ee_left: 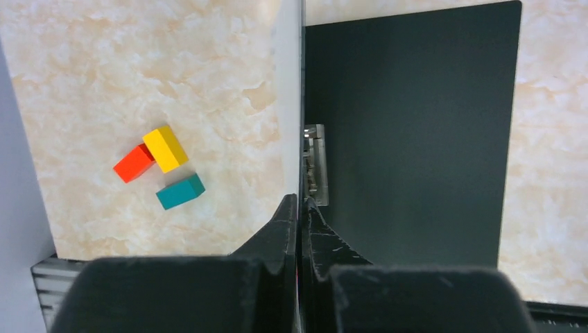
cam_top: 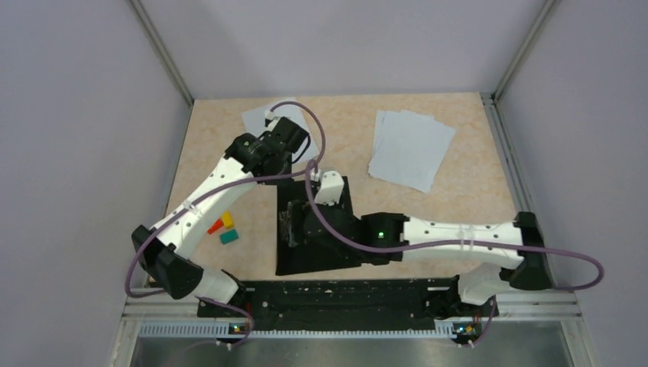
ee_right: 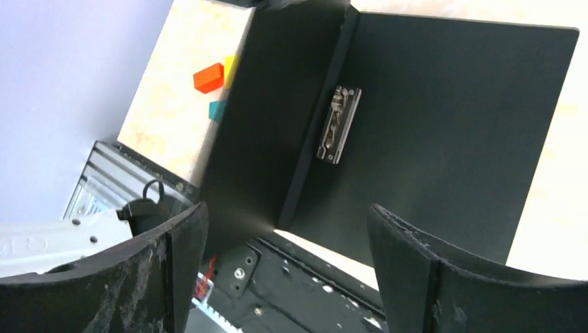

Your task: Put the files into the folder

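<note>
folder lying open just below the right gripper, jaws spread wide and empty; one cover pinched upright in the closed left gripper. files well beyond both grippers, none inside yet: all loading left.

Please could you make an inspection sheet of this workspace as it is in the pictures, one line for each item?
Surface: beige marbled table.
Job's things: folder open, one cover flat, the other held upright; metal clip at the spine; files stacked apart, none inside.
Clutter: orange block touching yellow block, teal block close by; pale sheet farther back, partly hidden, kind unclear.
Grippers: left gripper shut on the upright cover; right gripper open above the folder.
Cables: purple cable along each arm, one crossing over the folder.
Surroundings: plain walls and metal frame posts.
</note>
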Controlling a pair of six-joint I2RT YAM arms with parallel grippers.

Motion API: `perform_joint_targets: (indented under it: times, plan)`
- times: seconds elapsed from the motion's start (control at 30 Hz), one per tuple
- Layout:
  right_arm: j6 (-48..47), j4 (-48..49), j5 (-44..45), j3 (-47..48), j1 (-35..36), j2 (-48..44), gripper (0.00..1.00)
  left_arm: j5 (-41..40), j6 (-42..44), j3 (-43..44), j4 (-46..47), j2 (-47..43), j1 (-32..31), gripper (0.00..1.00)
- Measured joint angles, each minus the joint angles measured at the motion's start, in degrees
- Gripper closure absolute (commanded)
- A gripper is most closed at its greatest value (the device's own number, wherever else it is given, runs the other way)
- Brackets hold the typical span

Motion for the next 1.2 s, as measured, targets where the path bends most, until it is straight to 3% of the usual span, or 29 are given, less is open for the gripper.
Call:
perform_joint_targets:
  times: [0.23,0.43,0.83,1.2]
  plan:
    - [-0.4,-7.9,-3.4,-5.3,-6.7,-19.0,0.11,8.1,-0.4,-2.2,3.9,-6.9,0.6,1.00]
    - [-0.3,-15.2,-4.0,-9.2,-14.0,-29.2,0.10,14.9,-2.2,-7.2,8.3,-13.3,0.8,1.00]
    - [-0.7,-24.3,-6.4,-10.5,-16.6,-30.6,0.08,21.3,-7.0,-21.1,18.2,-24.0,1.3,1.00]
    - [-0.4,-25.0,-8.7,-12.9,-16.8,-29.3,0.08,24.9,-7.7,-29.2,24.2,-30.6,4.3,1.00]
